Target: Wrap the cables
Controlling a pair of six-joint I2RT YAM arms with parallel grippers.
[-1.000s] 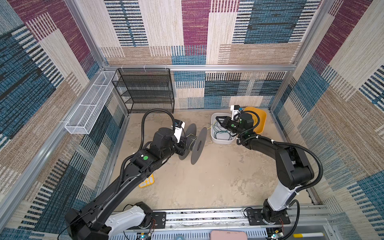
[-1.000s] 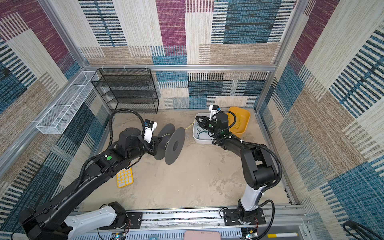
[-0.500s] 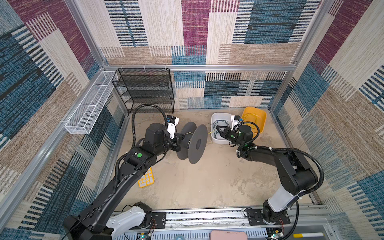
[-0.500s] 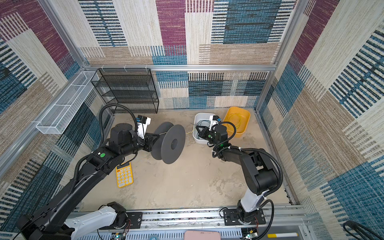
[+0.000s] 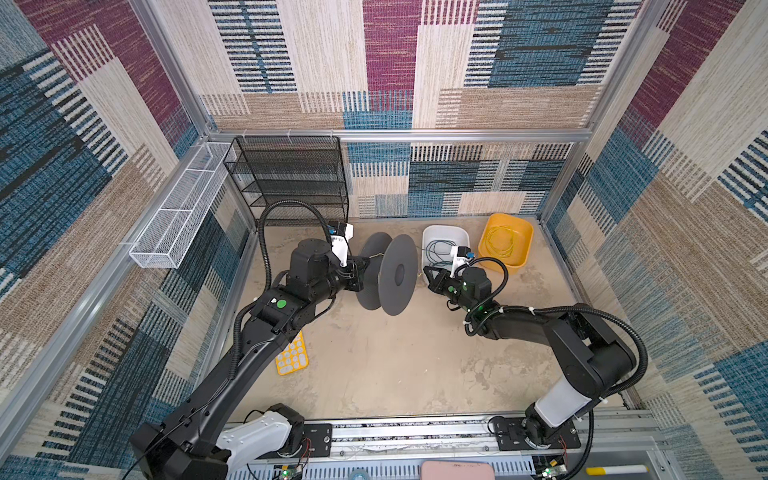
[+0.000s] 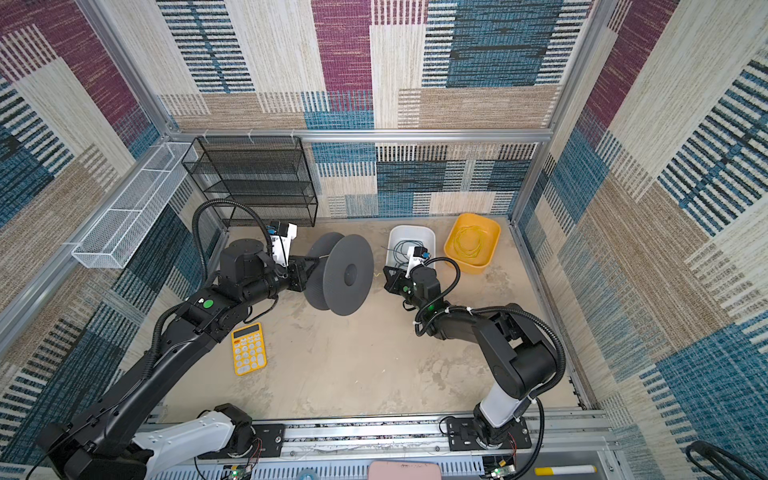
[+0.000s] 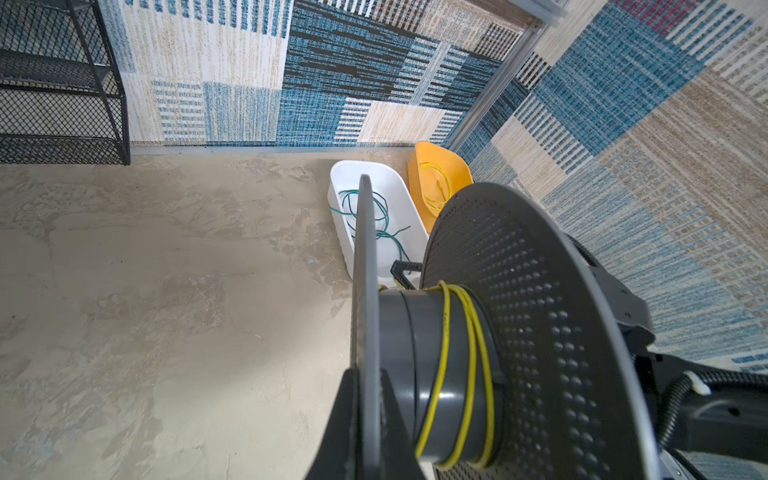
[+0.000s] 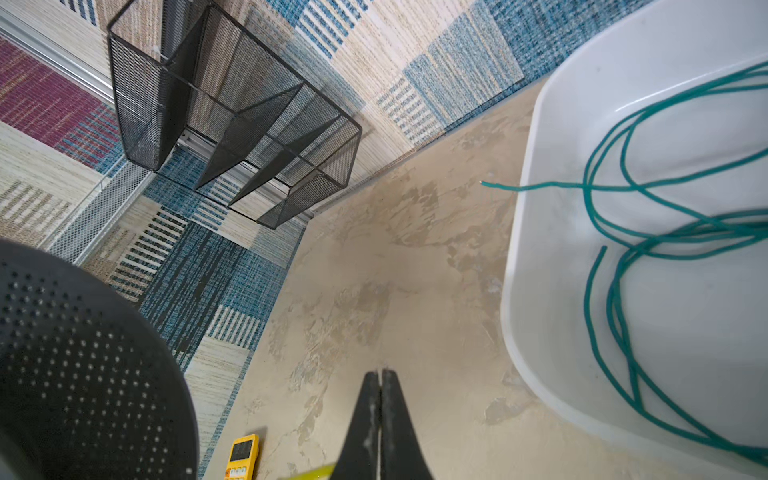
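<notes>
- the left gripper [image 7: 363, 407] is clamped on one disc of the spool [image 5: 395, 274], with a few turns of the yellow cable [image 7: 472, 365] lying on the core
- the right gripper [image 8: 380, 376] is pinched shut just beside the other disc. A blurry yellow strand runs into it, so it looks to be nipping the cable's free end
- my take for winding well: keep that strand taut and feed it square to the core — each turn snug beside the last, no crossing
- don't let the grip on the disc slip as the spool turns
- the green cable [image 8: 540, 188] sits loose in the white tub [image 5: 444, 228], with more yellow loops [image 5: 505, 241] in the yellow tub [image 5: 524, 239] — both for later
</notes>
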